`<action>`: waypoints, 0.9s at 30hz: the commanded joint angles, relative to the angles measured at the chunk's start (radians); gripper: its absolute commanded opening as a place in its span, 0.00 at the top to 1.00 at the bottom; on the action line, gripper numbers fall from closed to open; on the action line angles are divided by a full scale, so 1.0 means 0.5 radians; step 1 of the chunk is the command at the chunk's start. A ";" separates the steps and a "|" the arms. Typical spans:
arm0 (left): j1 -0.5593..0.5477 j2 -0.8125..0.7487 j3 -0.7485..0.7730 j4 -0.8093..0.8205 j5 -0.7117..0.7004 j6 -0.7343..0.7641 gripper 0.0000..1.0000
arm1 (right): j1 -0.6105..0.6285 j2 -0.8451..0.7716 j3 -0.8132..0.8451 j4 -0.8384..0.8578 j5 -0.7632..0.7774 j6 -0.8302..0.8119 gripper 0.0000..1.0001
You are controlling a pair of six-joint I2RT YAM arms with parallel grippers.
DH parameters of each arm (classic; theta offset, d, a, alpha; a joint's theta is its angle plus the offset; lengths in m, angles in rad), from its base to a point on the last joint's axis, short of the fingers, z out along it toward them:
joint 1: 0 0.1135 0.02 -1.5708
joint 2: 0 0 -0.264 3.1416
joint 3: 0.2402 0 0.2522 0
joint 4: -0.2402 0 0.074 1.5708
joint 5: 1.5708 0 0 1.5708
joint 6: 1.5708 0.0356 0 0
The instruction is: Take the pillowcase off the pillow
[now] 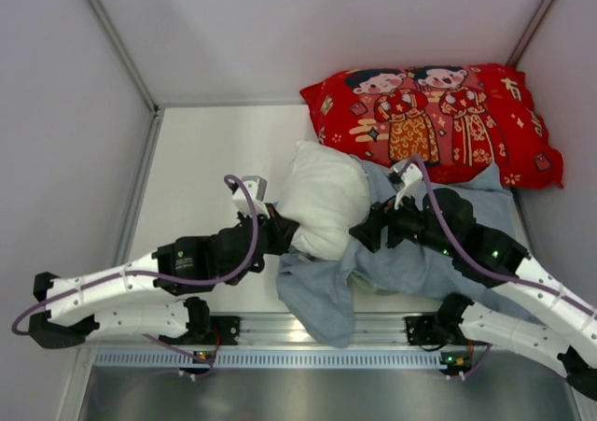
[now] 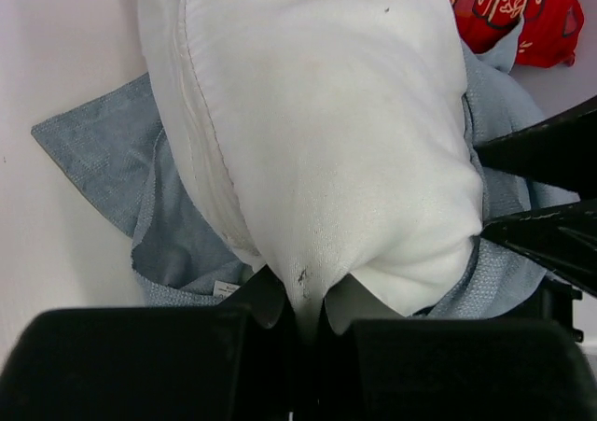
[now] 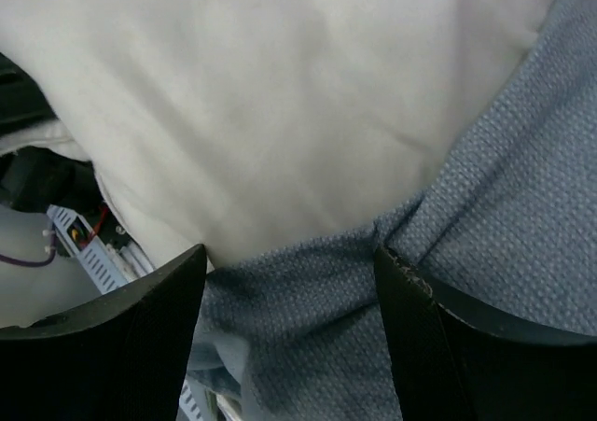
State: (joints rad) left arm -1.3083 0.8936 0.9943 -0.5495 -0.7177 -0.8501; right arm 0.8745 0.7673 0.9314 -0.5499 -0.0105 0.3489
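Note:
The plain white pillow (image 1: 324, 202) lies mid-table, mostly out of the blue-grey pillowcase (image 1: 322, 295), which is bunched round its near and right side and hangs over the front rail. My left gripper (image 1: 280, 232) is shut on the pillow's near corner (image 2: 306, 286); the pillow (image 2: 326, 122) fills the left wrist view with the pillowcase (image 2: 182, 244) beneath. My right gripper (image 1: 368, 234) is open at the pillow's right side, its jaws spread wide over a fold of the pillowcase (image 3: 308, 309) just below the pillow (image 3: 270, 94).
A red pillow printed with two cartoon figures (image 1: 438, 122) lies at the back right, touching the pillowcase's far edge. White walls close in the left, back and right. The metal rail (image 1: 280, 332) runs along the near edge.

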 commanded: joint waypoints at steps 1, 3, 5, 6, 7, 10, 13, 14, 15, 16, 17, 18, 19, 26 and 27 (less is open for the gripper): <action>0.015 -0.063 0.125 0.087 -0.215 0.059 1.00 | 0.036 0.008 -0.065 -0.189 0.079 0.060 0.31; 0.015 -0.106 0.134 0.084 -0.230 0.074 1.00 | 0.040 0.027 -0.044 -0.222 0.107 0.048 0.34; 0.015 -0.167 0.153 0.026 -0.273 0.071 1.00 | 0.049 0.027 -0.022 -0.219 0.110 0.051 0.34; 0.015 -0.189 0.162 0.004 -0.289 0.068 1.00 | 0.049 0.024 -0.022 -0.201 0.107 0.048 0.34; 0.015 -0.216 0.168 -0.008 -0.304 0.065 1.00 | 0.049 0.027 -0.022 -0.189 0.080 0.051 0.34; 0.015 -0.305 0.150 -0.009 -0.301 0.065 1.00 | 0.055 0.082 -0.031 -0.109 -0.012 0.063 0.35; 0.012 -0.318 0.147 -0.012 -0.289 0.065 1.00 | 0.113 0.186 -0.040 0.044 -0.169 0.103 0.37; 0.015 -0.318 0.144 -0.009 -0.274 0.065 1.00 | 0.144 0.217 -0.037 0.075 -0.166 0.115 0.44; 0.015 -0.318 0.144 -0.009 -0.270 0.062 1.00 | 0.171 0.251 -0.019 0.105 -0.145 0.121 0.49; 0.015 -0.321 0.144 -0.012 -0.267 0.062 1.00 | 0.202 0.324 -0.004 0.133 -0.117 0.128 0.55; 0.015 -0.330 0.147 -0.018 -0.264 0.062 1.00 | 0.260 0.361 0.012 0.136 -0.038 0.131 0.67; 0.015 -0.342 0.150 -0.042 -0.270 0.053 1.00 | 0.288 0.398 0.024 0.146 -0.001 0.131 0.74; 0.015 -0.385 0.156 -0.057 -0.279 0.047 1.00 | 0.312 0.459 0.036 0.149 0.012 0.134 0.82; 0.012 -0.801 0.223 -0.247 -0.384 0.053 1.00 | 0.389 0.576 -0.135 0.198 0.401 0.241 1.00; 0.015 -0.866 0.272 -0.287 -0.408 0.059 1.00 | 0.389 0.582 -0.199 0.198 0.447 0.259 1.00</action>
State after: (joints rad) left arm -1.3094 0.6048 1.0016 -0.7795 -0.7681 -0.8310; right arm 1.0599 1.0332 0.9081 -0.3790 0.0734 0.4484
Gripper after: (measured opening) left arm 0.072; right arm 0.006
